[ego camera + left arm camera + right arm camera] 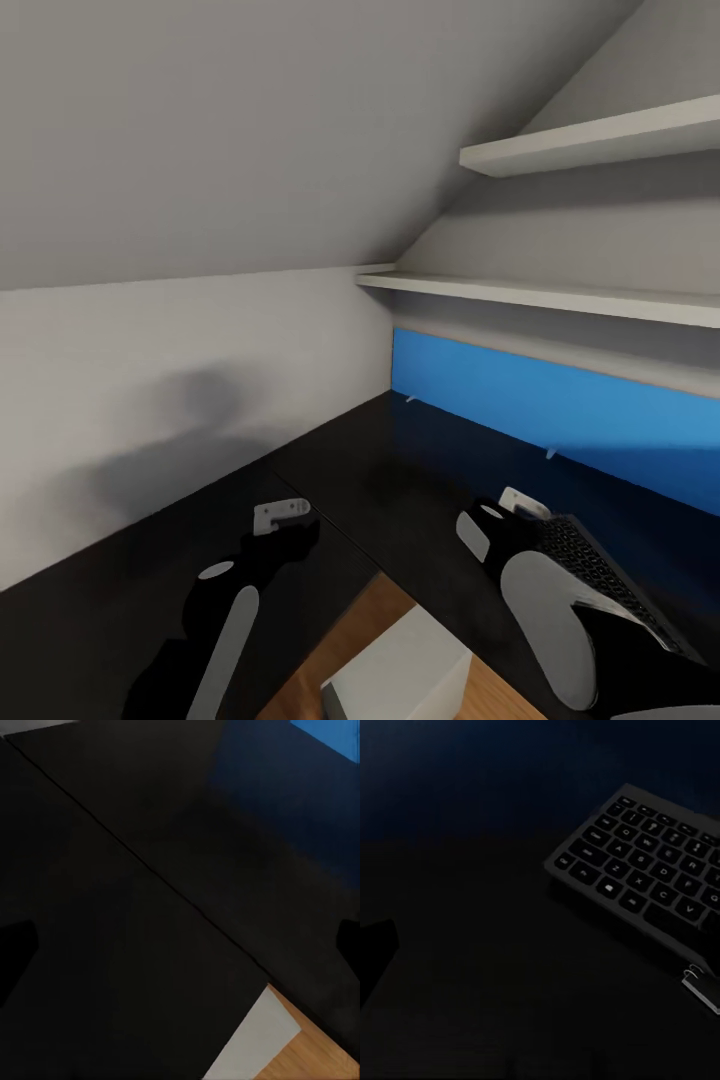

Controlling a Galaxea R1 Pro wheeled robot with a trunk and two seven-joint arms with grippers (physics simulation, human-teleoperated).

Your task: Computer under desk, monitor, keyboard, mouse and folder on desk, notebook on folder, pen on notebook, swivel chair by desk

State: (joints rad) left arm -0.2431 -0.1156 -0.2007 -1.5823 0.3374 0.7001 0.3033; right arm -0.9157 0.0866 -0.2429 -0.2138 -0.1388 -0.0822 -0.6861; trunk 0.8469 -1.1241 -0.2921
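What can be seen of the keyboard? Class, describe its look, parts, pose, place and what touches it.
The keyboard is slim, with dark keys bearing pale legends in a grey frame that looks like plastic. It lies flat on the glossy black desk, skewed to the desk's edge, in front of the blue panel. In the head view the right arm hides part of it. A ring-bound notebook, its corner in view, sits at its near edge; whether they touch cannot be told.

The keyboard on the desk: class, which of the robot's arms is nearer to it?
Right. The right tool is beside the keyboard on the desk; the left tool is farther off, across the gap between the black tops.
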